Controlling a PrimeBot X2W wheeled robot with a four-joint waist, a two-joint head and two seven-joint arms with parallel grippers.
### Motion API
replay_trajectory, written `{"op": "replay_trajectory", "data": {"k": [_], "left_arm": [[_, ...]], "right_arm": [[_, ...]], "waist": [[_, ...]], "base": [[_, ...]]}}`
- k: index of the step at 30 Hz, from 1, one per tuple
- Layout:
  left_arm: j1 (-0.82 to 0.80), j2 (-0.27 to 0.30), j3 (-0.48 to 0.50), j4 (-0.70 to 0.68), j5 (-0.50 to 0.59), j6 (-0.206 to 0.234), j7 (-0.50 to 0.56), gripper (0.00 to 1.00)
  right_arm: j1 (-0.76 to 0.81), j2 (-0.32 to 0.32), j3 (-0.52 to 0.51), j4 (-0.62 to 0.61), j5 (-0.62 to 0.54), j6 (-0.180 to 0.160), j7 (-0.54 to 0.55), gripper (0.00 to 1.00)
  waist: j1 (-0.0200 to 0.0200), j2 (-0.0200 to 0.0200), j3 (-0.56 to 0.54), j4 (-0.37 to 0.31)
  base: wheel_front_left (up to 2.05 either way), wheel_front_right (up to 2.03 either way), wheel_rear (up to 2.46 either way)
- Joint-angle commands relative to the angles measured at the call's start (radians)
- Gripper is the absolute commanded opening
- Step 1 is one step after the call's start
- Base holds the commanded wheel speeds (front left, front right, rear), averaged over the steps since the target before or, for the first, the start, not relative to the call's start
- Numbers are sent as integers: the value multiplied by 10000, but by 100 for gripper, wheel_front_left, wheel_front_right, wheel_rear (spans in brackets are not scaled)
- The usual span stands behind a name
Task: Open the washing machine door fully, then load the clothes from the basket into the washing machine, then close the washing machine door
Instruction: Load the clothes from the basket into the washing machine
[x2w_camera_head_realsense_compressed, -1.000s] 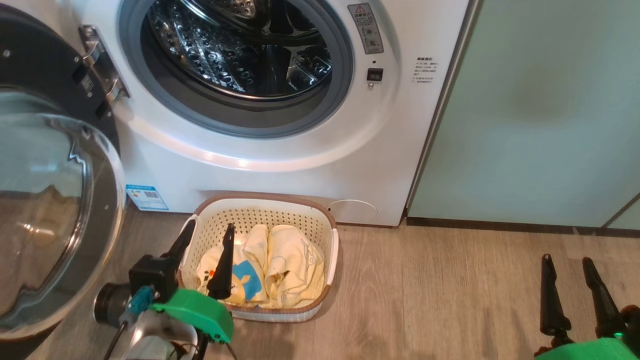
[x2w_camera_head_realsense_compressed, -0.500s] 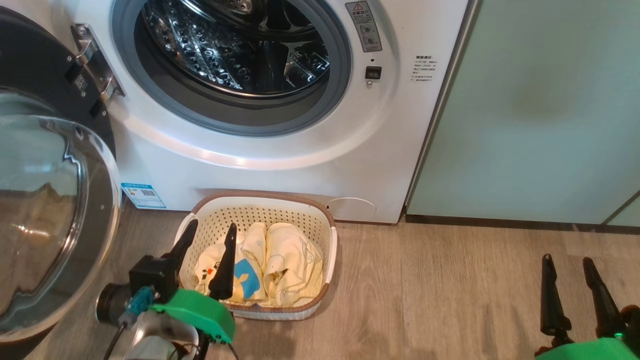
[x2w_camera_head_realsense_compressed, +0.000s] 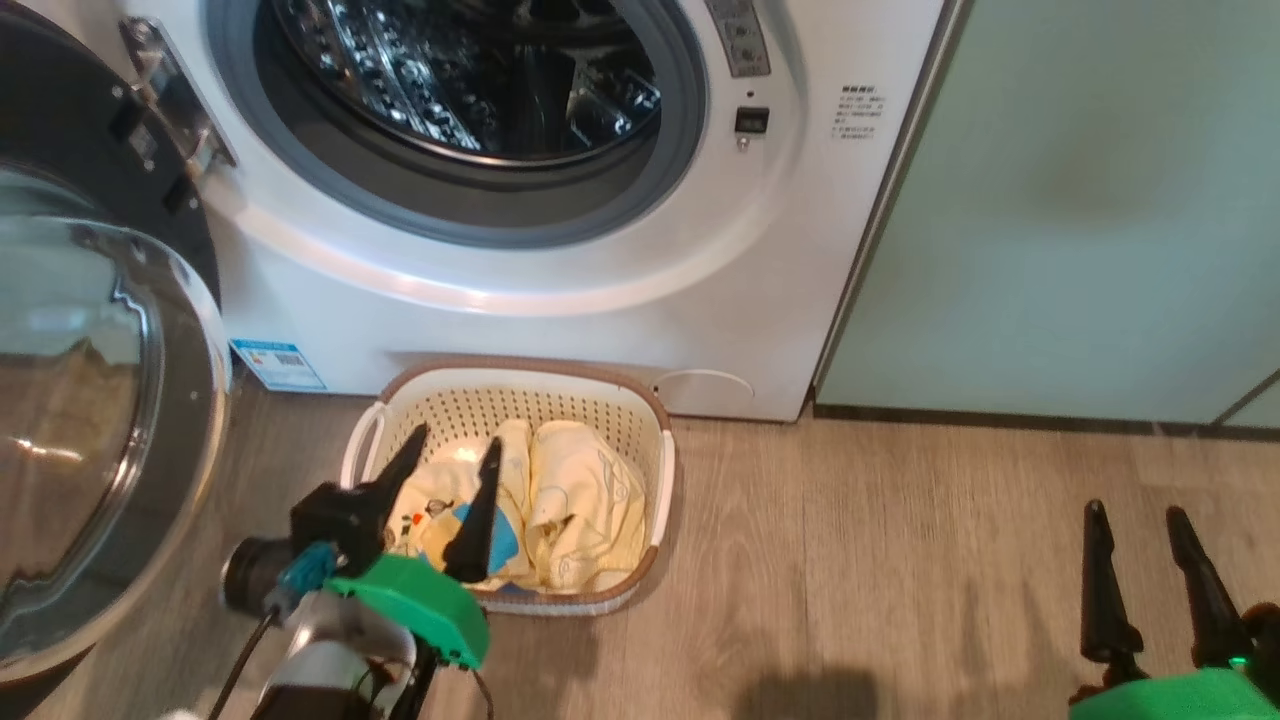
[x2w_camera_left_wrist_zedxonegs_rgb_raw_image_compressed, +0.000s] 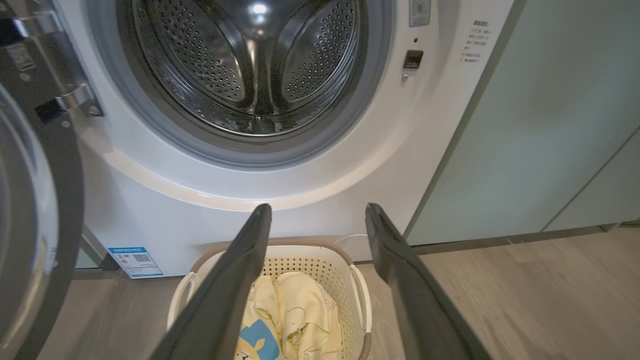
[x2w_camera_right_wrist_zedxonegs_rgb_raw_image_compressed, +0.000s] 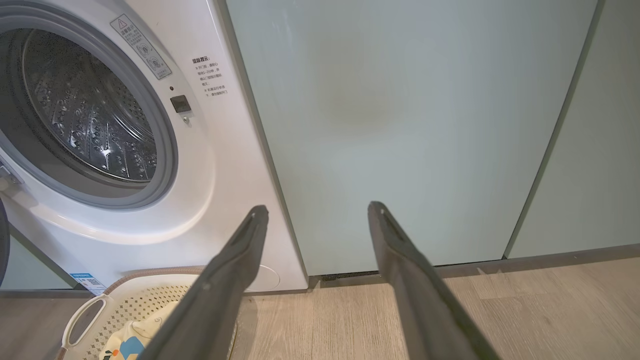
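Our left gripper (x2w_camera_head_realsense_compressed: 456, 436) hangs over the near-left part of the basket (x2w_camera_head_realsense_compressed: 540, 405). Its two long dark fingers are spread wide and hold nothing. The tips point toward the washing machine (x2w_camera_head_realsense_compressed: 560, 330), above the clothes (x2w_camera_head_realsense_compressed: 585, 500); we cannot tell whether they touch the fabric. Behind the fingers we see a green plastic wrist housing (x2w_camera_head_realsense_compressed: 410, 605) and a pale, shiny forearm (x2w_camera_head_realsense_compressed: 320, 660) rising from the lower left. Our right gripper (x2w_camera_head_realsense_compressed: 1135, 510) sits low at the lower right, well apart from the basket, equally wide and empty, aimed at the flat pale-green cabinet (x2w_camera_head_realsense_compressed: 1080, 200).

The basket is cream plastic, rounded-rectangular, with perforated walls, a brown rim and white side handles. It stands on the grey wood-grain floor (x2w_camera_head_realsense_compressed: 850, 560) just before the washing machine's white front. The clothes inside are soft, crumpled and pale yellow, one with a blue patch. The washing machine door (x2w_camera_head_realsense_compressed: 100, 420), glossy black around a bulging clear glass bowl, stands swung open at the left on a metal hinge (x2w_camera_head_realsense_compressed: 165, 85). A grey rubber ring (x2w_camera_head_realsense_compressed: 680, 150) frames the round opening, and the perforated steel drum (x2w_camera_head_realsense_compressed: 460, 80) gleams inside.
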Motion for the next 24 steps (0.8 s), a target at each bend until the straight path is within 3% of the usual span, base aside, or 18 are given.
{"op": "replay_trajectory", "data": {"k": [1, 15, 24], "left_arm": [[-706, 110, 214, -92, -38, -118, -86, 100], [-3367, -306, -629, 3671, -438, -760, -631, 100], [-5610, -458, -1012, 7351, -836, -1053, -579, 100]], "right_arm": [[-595, -141, 231, -363, 64, -29, -68, 100], [-1494, -141, 356, -605, 42, -29, -68, 100], [-2255, -141, 721, -759, 293, -29, -68, 100]], "waist": [[0, 0, 236, -27], [0, 0, 2166, -272], [0, 0, 3780, -794]], "base": [[0, 0, 0], [0, 0, 0], [0, 0, 0]]}}
